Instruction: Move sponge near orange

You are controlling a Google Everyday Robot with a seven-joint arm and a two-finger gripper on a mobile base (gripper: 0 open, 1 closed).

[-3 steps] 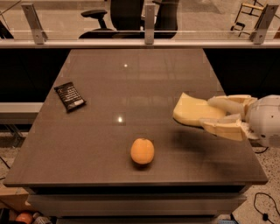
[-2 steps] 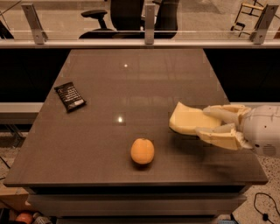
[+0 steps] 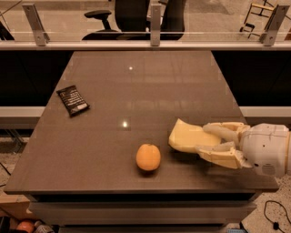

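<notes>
From my station I see the arm coming in from the right edge of the view, low over the dark grey-brown rectangular table (image 3: pixel 150 82). Only its last part shows: a rounded white wrist housing (image 3: pixel 268 148), lying about level with the tabletop near the front right corner. From it the cream-coloured two-finger gripper (image 3: pixel 202 139) reaches out to the left, almost horizontal. One finger (image 3: pixel 225 129) lies on the far side and the other sits on the side nearer to the camera.

The two fingers are closed on the pale yellow soft foam sponge (image 3: pixel 184 136). The block sits between them, and its free end sticks out to the left past the fingertips. The sponge is tilted, with its far left corner raised, and a shadow lies on the table just below it. I cannot tell whether its lower edge touches the surface.

The small round smooth orange (image 3: pixel 148 157) rests on the table to the left of the gripper and a little nearer to the front edge. It is close to the free end of the sponge but apart from it.

A flat black snack packet (image 3: pixel 72 100) lies well apart, far to the left of the gripper and further back. Behind the table runs a glass barrier with metal posts (image 3: pixel 155 22), and a black office chair (image 3: pixel 132 13) stands beyond it.
</notes>
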